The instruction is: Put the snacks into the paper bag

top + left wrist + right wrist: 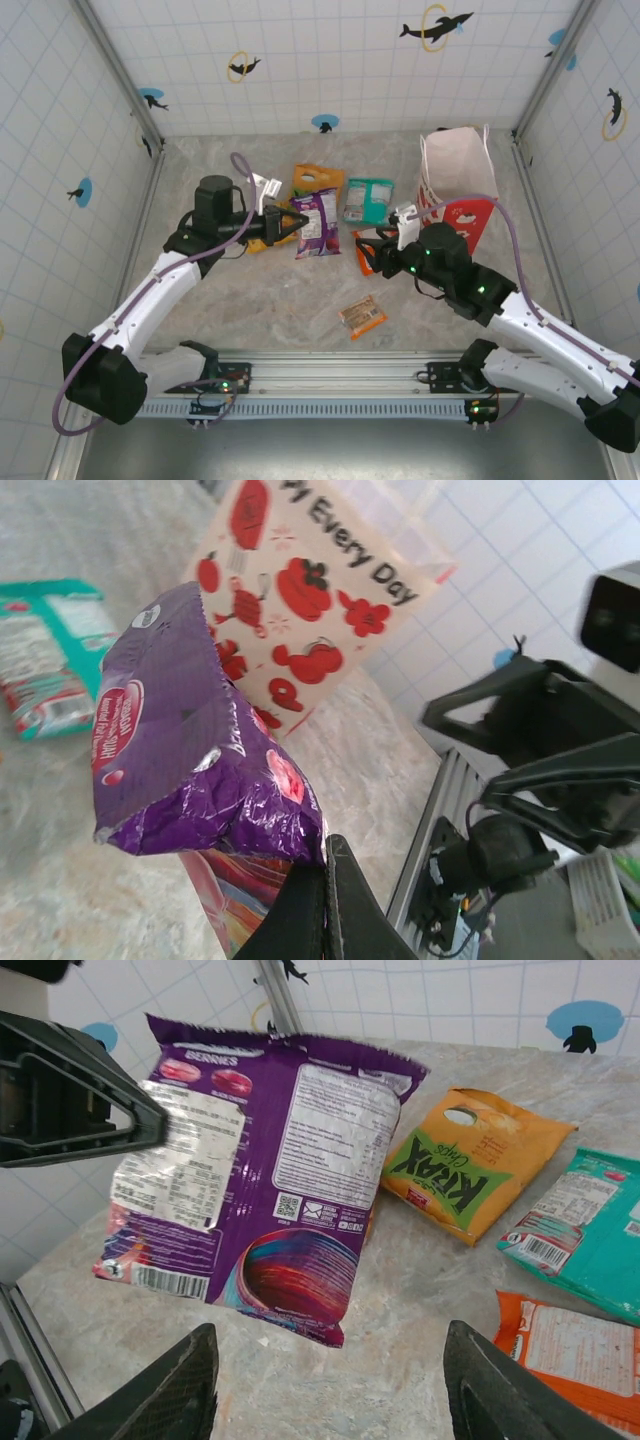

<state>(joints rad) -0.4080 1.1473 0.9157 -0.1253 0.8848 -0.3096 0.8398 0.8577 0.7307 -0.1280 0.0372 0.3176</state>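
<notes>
Left claw (327, 865) pinching purple packet (180, 740), paper bag (300, 580) partly hidden behind it

The purple packet (250, 1180) is glossy violet with white label panels, a small QR square and a dark red swirl near its lower edge. The Krax packet (470, 1165) is orange with green lettering. The teal packet (585, 1230) and the orange packet (580, 1355) each carry a white label. The paper bag (300, 600) is pale with red blotchy shapes and black lettering. The wrapped bar (362, 317) is orange-brown. The table (270, 300) is marbled grey-beige. The walls (330, 50) are white grid tiles with blue spots, black dolphins and yellow rings.
</notes>
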